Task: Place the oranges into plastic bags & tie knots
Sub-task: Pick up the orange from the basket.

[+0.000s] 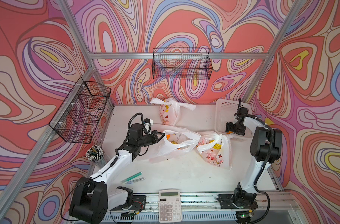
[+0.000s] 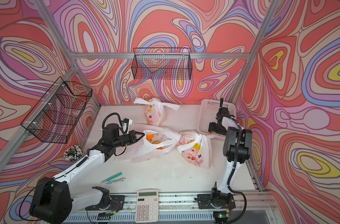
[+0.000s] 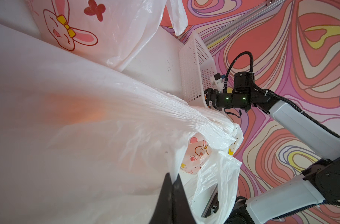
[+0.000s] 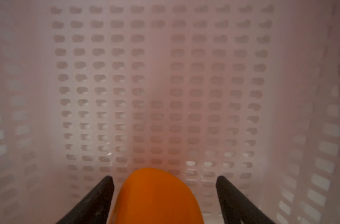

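**A:** Orange position?
**B:** One orange [image 4: 157,195] low in the white basket [image 4: 204,77]. My right end effector [image 4: 164,179] straddles it, released, gaps both sides.
**A:** Other side?
**B:** My left end effector [image 3: 173,176] clenched on the untied bag [image 1: 175,147] rim, mid-bench [image 1: 184,174]; a knotted bag [image 1: 215,153] just beside it.

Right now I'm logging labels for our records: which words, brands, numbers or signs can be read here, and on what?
No text reads clearly.
Calculator: keys and display too small to read.
Front tied bag: yellow label too blurred to read.
Rear bag: rabbit pictures only, no words visible.
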{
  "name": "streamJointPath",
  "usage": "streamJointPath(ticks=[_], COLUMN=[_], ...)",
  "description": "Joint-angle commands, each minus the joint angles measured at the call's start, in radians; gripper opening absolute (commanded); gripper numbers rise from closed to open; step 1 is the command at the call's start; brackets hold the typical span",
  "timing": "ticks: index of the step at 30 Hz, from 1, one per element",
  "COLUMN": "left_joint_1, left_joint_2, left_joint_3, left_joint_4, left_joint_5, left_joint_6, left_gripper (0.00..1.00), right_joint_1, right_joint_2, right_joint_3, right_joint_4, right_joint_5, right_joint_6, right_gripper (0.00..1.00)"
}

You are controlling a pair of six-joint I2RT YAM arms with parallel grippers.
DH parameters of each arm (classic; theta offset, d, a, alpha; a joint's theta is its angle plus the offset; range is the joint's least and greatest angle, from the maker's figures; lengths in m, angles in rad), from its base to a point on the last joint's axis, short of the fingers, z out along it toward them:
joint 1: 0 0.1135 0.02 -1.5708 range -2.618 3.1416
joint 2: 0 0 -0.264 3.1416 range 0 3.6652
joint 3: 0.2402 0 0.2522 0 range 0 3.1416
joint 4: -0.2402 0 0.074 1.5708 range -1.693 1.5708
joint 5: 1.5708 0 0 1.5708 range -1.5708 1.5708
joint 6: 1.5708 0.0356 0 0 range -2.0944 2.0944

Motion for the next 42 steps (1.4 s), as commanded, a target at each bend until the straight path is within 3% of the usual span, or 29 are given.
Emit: streamJointPath(ticks=[1,15,24,30,36,42], left_joint_1=[0.007,0.007,0.006,0.006,0.006,0.007], left_joint_2=[-0.021,-0.006,0.005,0.002,-0.005,-0.010], left_joint_3=[0.031,0.045,0.046,0.051,0.051,0.048], left_joint_4=[-0.019,-0.017,-0.004,-0.010,-0.001,0.013], left_joint_5=[-0.006,-0.003,0.002,0.002,0.015,0.029], left_joint_6=[0.015,0.015,0.009,0.012,0.015,0.016], left_gripper=[0.00,0.00,0.00,0.00,0.00,0.00], right_joint_1=[-0.050,-0.211,-0.211,-0.211,-0.208,-0.153], right_joint_2=[0.005,-0.045,-0.049,-0.121,-0.255,-0.453], right_joint_3=[-0.004,-0.022,-0.037,-0.036,-0.049,-0.109], right_joint_4=[-0.017,-0.036,-0.055,-0.048,-0.014,0.086], right_joint_5=[0.042,0.117,0.070,0.018,-0.118,-0.398], right_joint_6=[-0.009,-0.006,-0.004,0.000,0.010,0.070], right_gripper=[0.85,0.84,0.56,0.49,0.47,0.46])
